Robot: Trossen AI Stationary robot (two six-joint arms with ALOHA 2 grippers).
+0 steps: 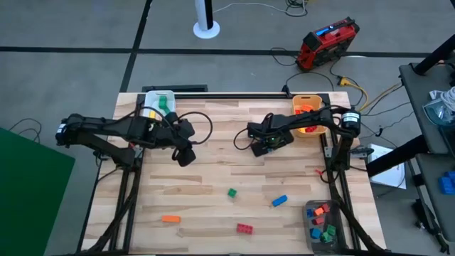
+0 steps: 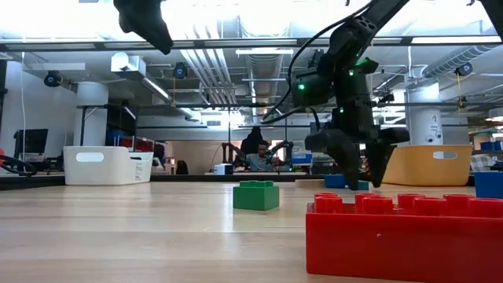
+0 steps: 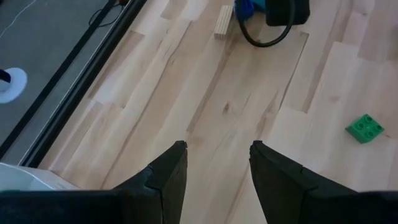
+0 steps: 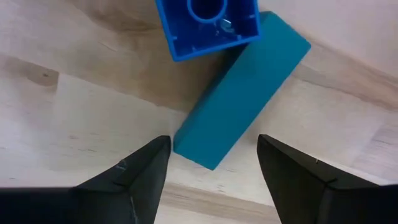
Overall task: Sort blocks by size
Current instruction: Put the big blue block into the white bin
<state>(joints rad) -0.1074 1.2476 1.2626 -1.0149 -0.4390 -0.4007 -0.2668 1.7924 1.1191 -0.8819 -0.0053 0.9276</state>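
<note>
Blocks of hard, light, slick plastic: a long teal brick (image 4: 242,90) is straddled by the right gripper (image 4: 214,163), jaws wide, best pinched across flat long sides; left gripper (image 3: 217,165) open

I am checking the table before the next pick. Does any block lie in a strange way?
Yes. Below the right hand, a small blue block lies with its hollow underside showing, touching a longer teal block that lies on its side, studs hidden.

Two dark arms w/ looping black cables; right arm (image 2: 346,86) shows green LEDs, possibly status lights.
</note>
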